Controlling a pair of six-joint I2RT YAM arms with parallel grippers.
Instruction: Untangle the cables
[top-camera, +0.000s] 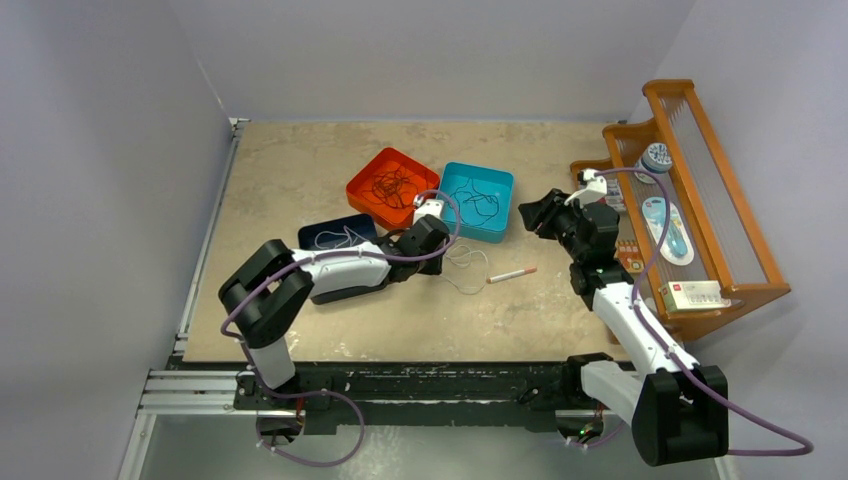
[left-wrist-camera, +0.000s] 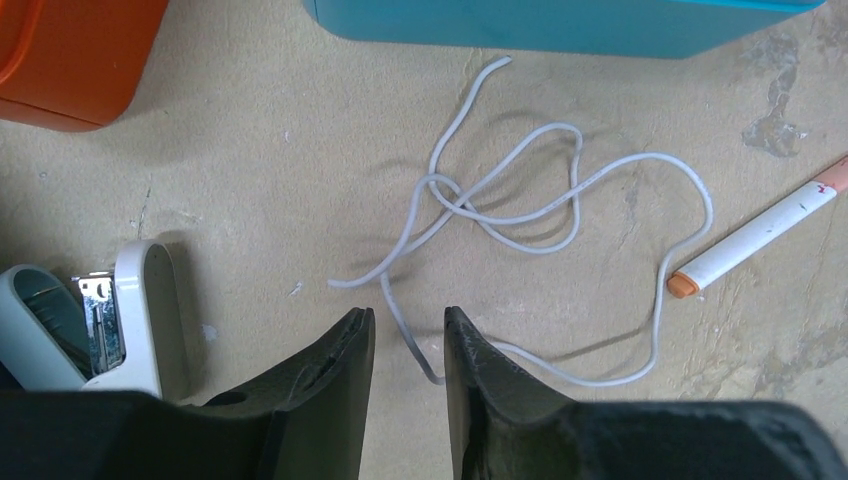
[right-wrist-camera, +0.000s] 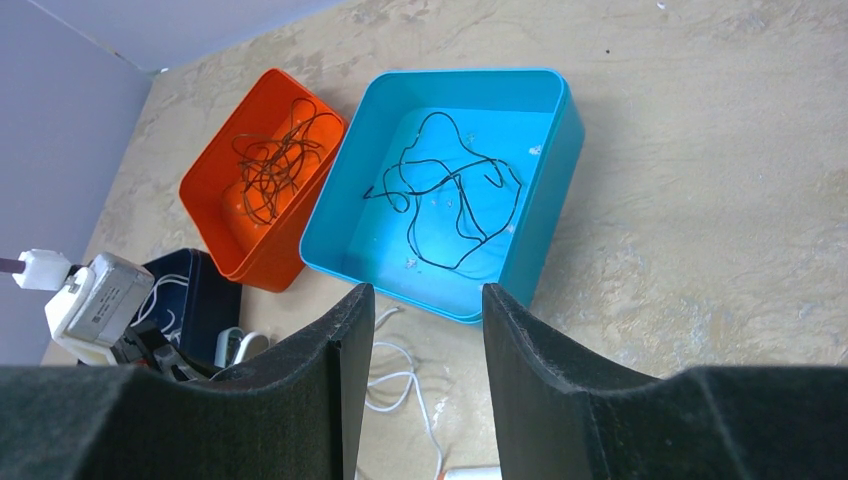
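Observation:
A whitish-grey cable (left-wrist-camera: 520, 215) lies in loose loops on the table in front of the teal tray (left-wrist-camera: 560, 25); it also shows from above (top-camera: 462, 262) and in the right wrist view (right-wrist-camera: 400, 380). My left gripper (left-wrist-camera: 408, 315) is open low over it, and one strand runs between the fingertips. A dark brown bundle (right-wrist-camera: 272, 160) lies in the orange tray (top-camera: 362, 180). A black cable (right-wrist-camera: 450, 190) lies in the teal tray (top-camera: 500, 228). A whitish cable (top-camera: 340, 236) lies in the dark blue tray (top-camera: 315, 232). My right gripper (right-wrist-camera: 428, 290) is open and empty, raised right of the teal tray (top-camera: 535, 212).
A white-and-orange pen (top-camera: 511, 274) lies right of the loose cable (left-wrist-camera: 755, 238). A white and teal clip-like object (left-wrist-camera: 100, 320) sits left of my left fingers. A wooden rack (top-camera: 745, 235) with small items stands at the right edge.

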